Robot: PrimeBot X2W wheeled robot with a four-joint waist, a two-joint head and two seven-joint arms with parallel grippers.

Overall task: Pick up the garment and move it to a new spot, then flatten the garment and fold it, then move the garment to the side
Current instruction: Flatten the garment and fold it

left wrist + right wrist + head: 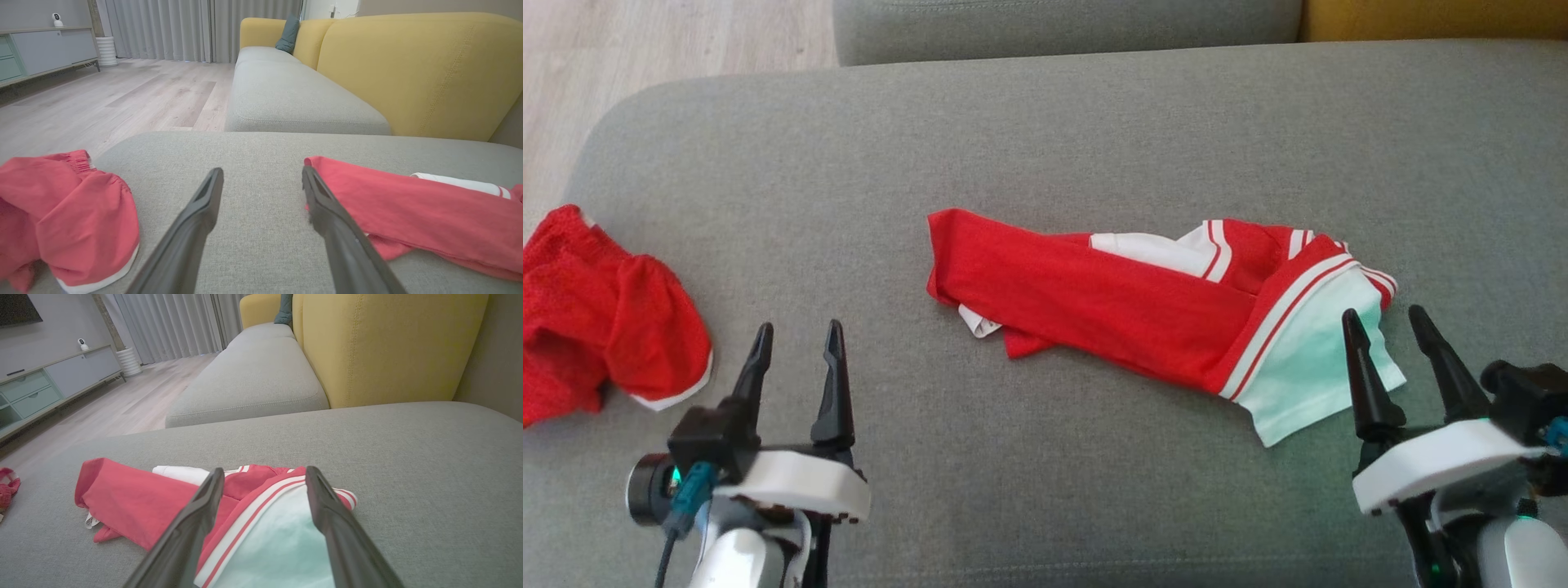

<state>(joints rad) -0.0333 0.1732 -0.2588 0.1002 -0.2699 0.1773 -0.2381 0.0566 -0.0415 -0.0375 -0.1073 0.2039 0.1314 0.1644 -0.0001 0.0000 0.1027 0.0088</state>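
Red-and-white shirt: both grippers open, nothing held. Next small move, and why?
Probably move the left gripper right to the red end of the shirt and close there. The shirt lies bunched and unheld on the grey cushion. The right gripper's open fingers frame the pale end, while the left gripper hangs over bare cushion between the shirt and the red shorts.

Big grey sofa seat (1094,131) across mid of head view. Red shorts (605,318) crumpled at its left edge. L wrist view: yellow sofa back (408,73) upper right w/ blue-green pillow (289,32), wood floor (102,106) left, grey curtains (163,28) top.
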